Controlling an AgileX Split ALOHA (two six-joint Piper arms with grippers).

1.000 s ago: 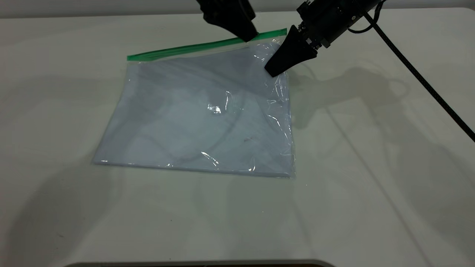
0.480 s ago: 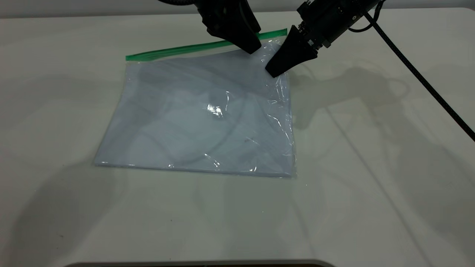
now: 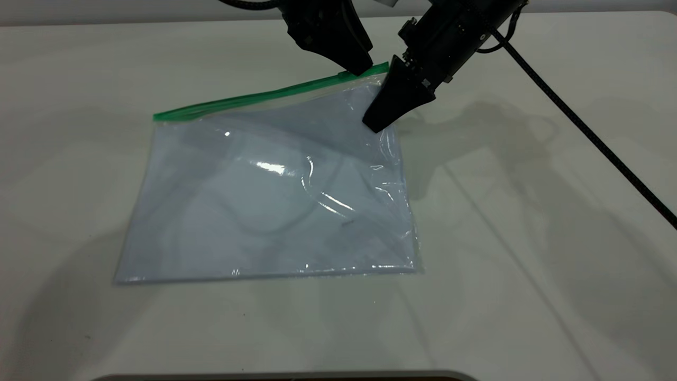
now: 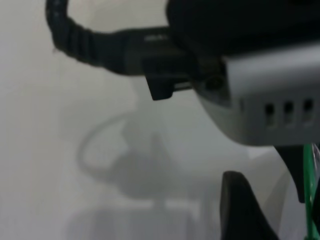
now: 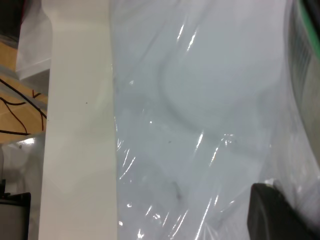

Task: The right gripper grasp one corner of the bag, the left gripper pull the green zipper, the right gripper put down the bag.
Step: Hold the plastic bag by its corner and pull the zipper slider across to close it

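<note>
We record one bag (image 3: pixel 264 196), a flat clear pouch showing white paper, lying on the pale surface (image 3: pixel 529 264) with its far right portion raised. Along its far long edge runs the green zipper (image 3: pixel 264 97); the corner of the bag (image 3: pixel 382 71) where that strip ends sits between the two hands. The right hand (image 3: pixel 376 120), black and tapered with a black cable (image 3: pixel 582 132) trailing off it, points down onto the plastic just below that corner; its jaws look clenched on the bag, which lifts toward them. The left hand (image 3: pixel 358 67), all black, has its tip on the green strip near the corner; it is partly open, though we cannot tell whether it is being clenched or released. We find no brand, label or legible writing on bag, paper or arms.
</note>
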